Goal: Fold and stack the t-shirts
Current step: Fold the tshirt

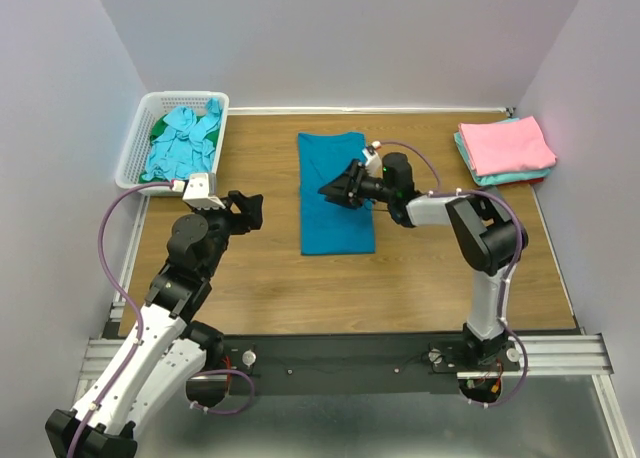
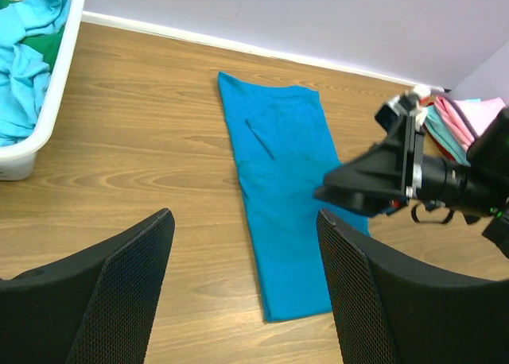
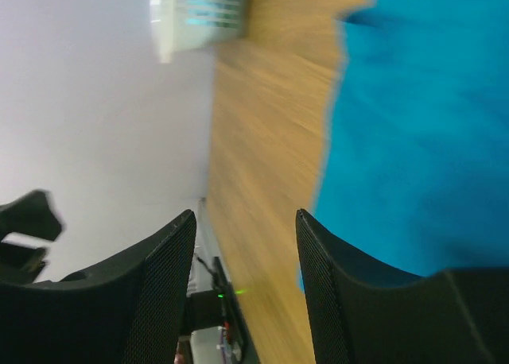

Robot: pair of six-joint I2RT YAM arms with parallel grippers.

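A deep teal-blue t-shirt (image 1: 336, 203) lies flat on the wooden table, folded into a long narrow strip. It also shows in the left wrist view (image 2: 278, 181) and the right wrist view (image 3: 429, 141). My right gripper (image 1: 330, 191) hovers over the strip's middle, open and empty; it shows in its own view (image 3: 245, 217) and the left wrist view (image 2: 354, 185). My left gripper (image 1: 254, 210) is open and empty over bare wood, left of the shirt and apart from it; its own view (image 2: 245, 221) looks at the strip's near end.
A white slotted basket (image 1: 140, 128) at the back left holds crumpled aqua shirts (image 1: 188, 138) and a green one. A folded stack with a pink shirt (image 1: 506, 143) on top of turquoise ones sits at the back right. Walls close in the table.
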